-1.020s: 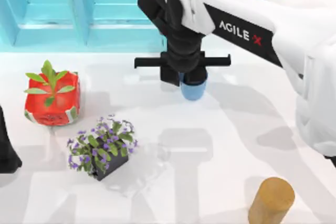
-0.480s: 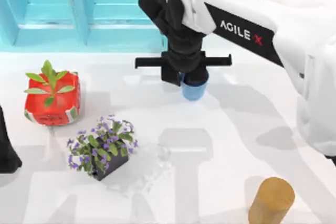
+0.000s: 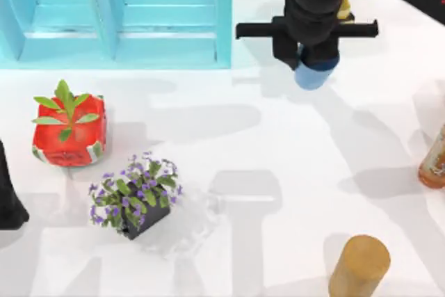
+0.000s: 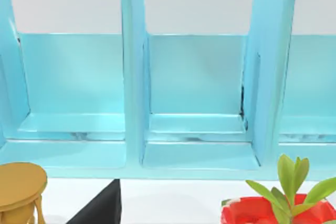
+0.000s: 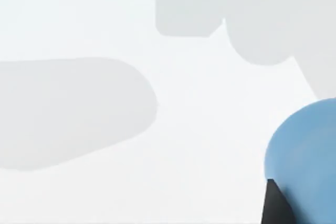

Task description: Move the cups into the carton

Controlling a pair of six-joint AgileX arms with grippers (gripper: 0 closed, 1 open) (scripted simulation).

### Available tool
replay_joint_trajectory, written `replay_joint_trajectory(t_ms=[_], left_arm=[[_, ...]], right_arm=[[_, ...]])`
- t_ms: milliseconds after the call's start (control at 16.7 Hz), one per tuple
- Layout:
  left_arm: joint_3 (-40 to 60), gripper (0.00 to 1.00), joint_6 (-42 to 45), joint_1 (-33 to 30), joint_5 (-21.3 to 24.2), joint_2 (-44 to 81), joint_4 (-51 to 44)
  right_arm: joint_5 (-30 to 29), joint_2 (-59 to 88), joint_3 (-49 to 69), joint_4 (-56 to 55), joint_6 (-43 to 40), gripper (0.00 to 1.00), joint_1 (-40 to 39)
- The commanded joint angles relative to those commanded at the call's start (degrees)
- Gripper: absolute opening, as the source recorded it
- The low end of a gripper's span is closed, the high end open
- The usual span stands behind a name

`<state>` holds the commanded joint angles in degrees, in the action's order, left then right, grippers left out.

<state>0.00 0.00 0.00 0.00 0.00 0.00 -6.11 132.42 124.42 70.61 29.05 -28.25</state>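
Gripping the blue cup near its rim, the right gripper has its jaws clenched on it at the upper right of the top view, just right of the turquoise carton. The cup seems to hang upright above the worktop, long axis roughly vertical, base pointing down. Judging from this, the carton's right wall lies between cup and compartments; a low sideways carry could knock the cup loose. The left arm sits parked at the left edge.
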Motion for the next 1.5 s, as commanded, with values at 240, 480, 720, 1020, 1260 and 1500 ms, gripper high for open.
replay_joint_trajectory(t_ms=[240,480,720,1020,1260,1500], left_arm=[[0.00,1.00,0.00,0.00,0.00,0.00,0.00],[0.00,1.00,0.00,0.00,0.00,0.00,0.00],[0.00,1.00,0.00,0.00,0.00,0.00,0.00],[0.00,1.00,0.00,0.00,0.00,0.00,0.00],[0.00,1.00,0.00,0.00,0.00,0.00,0.00],[0.00,1.00,0.00,0.00,0.00,0.00,0.00]], right_arm=[[0.63,-2.64,-1.96,1.88,-2.30,0.00,2.09],[0.56,-3.02,-2.25,1.93,-3.00,0.00,2.60],[1.28,-8.30,-8.21,3.53,-11.35,0.00,11.13],[2.37,-19.88,-21.01,6.20,-32.36,0.00,32.22],[3.37,-28.37,-30.12,7.70,-44.55,0.00,44.27],[3.73,-30.95,-32.76,7.98,-47.38,0.00,47.06]])
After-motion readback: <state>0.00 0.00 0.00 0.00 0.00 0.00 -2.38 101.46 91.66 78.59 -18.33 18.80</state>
